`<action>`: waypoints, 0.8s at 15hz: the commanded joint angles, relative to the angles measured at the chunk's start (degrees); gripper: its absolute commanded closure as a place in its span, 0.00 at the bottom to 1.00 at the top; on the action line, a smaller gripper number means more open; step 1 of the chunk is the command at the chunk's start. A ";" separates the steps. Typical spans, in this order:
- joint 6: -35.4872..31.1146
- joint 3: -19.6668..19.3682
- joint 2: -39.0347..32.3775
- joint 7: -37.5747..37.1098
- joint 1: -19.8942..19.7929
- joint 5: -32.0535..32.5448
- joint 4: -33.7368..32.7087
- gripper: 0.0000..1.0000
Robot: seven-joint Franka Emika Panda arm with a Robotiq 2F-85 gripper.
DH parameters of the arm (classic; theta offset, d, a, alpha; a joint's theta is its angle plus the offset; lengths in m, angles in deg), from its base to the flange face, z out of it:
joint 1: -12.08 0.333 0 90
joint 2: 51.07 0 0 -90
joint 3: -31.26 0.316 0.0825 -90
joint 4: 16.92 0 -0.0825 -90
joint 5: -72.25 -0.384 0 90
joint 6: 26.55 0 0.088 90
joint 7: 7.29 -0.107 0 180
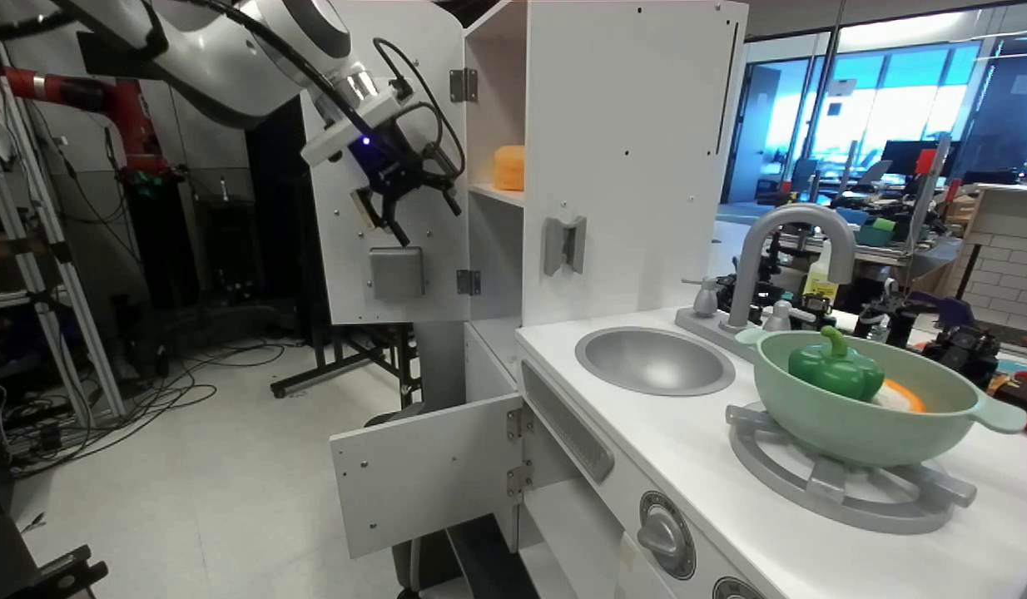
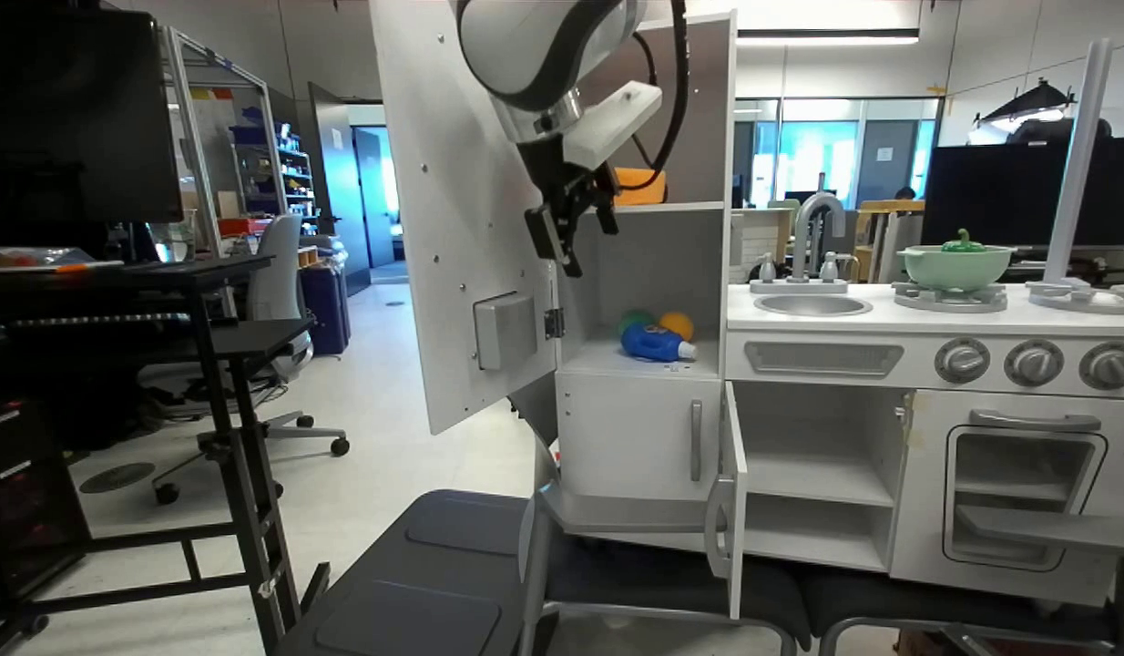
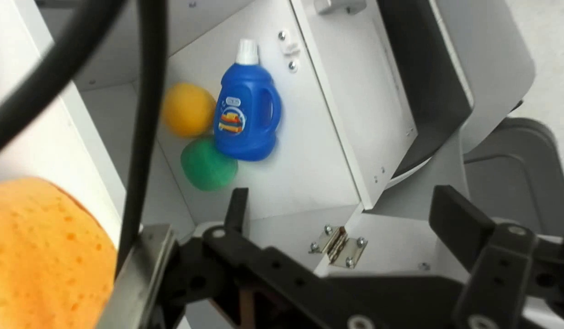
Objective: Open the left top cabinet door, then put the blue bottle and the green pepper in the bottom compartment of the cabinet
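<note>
The left top cabinet door [image 1: 397, 150] [image 2: 471, 237] stands wide open in both exterior views. The blue bottle [image 2: 653, 343] [image 3: 246, 109] lies on its side on the floor of the bottom compartment [image 2: 648, 264] [image 3: 305, 169] of the cabinet [image 2: 728, 109]. A green pepper [image 1: 836, 368] [image 2: 963, 243] sits in the pale green bowl [image 1: 863, 433] on the stove. My gripper [image 1: 430, 225] [image 2: 591, 248] [image 3: 343, 201] is open and empty. It hangs between the open door and the compartment's front, apart from the bottle.
An orange ball [image 2: 677, 325] [image 3: 189, 109] and a green round object [image 3: 209, 163] lie beside the bottle. An orange block [image 1: 509, 168] sits on the shelf above. A lower door [image 1: 426, 470] stands open. Dark chair seats are below the door.
</note>
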 commanded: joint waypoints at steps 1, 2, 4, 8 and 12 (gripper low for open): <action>4.09 3.73 11.41 2.91 -3.97 -5.14 13.95 0.00; 4.40 4.28 13.73 2.57 -4.97 -6.41 16.67 0.00; 3.91 4.97 18.46 1.19 -6.98 -9.01 22.38 0.00; 1.56 2.37 28.46 -0.27 -8.95 -16.84 33.88 0.00; -0.65 0.40 38.87 -3.19 -11.63 -22.66 45.36 0.00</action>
